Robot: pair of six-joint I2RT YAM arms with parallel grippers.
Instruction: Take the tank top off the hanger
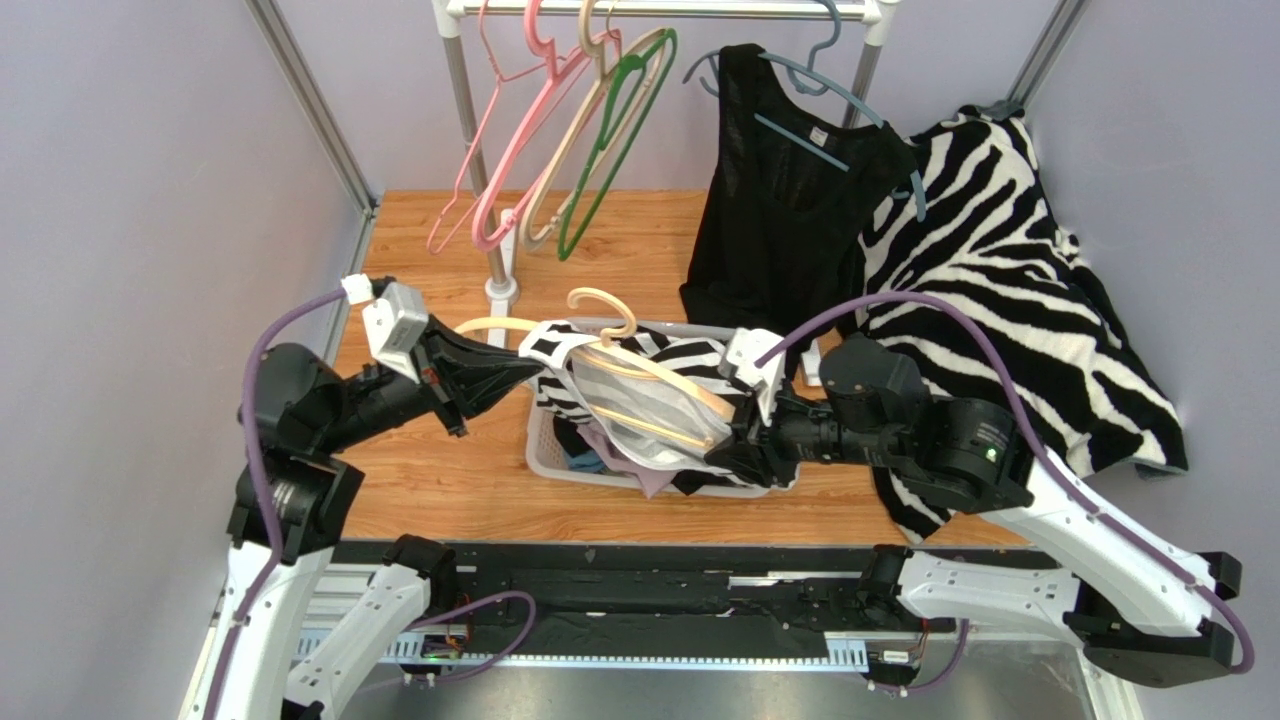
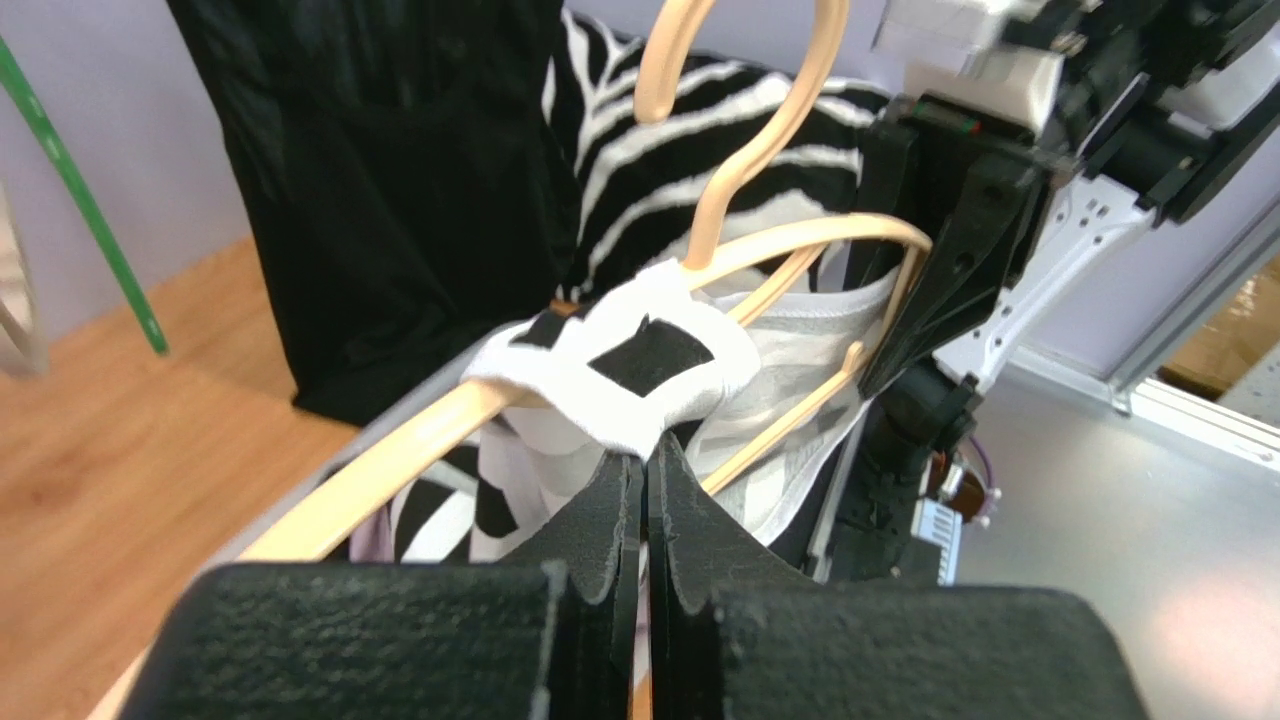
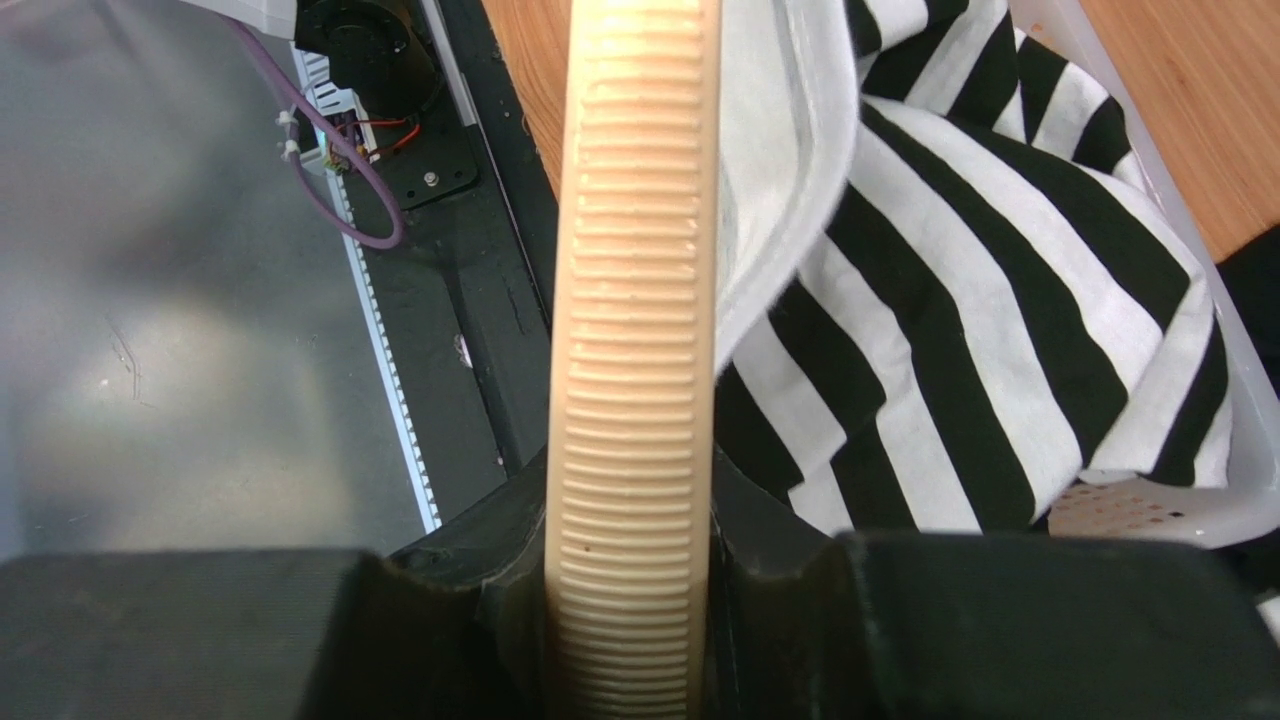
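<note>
My right pincer clamps the ribbed cream plastic hanger. My left pincer is closed on the black-and-white striped tank top at its strap, above the white plastic basket. Plan: draw the strap outward past hanger's end, holding hanger steady.

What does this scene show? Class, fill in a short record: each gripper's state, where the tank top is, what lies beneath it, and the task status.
left gripper: shut, pinching the tank top at its strap
right gripper: shut on the ribbed arm of the beige hanger
tank top: striped black and white, draped on the hanger
beneath: white basket holding clothes
task status: not done, the top is not yet off the hanger
</note>
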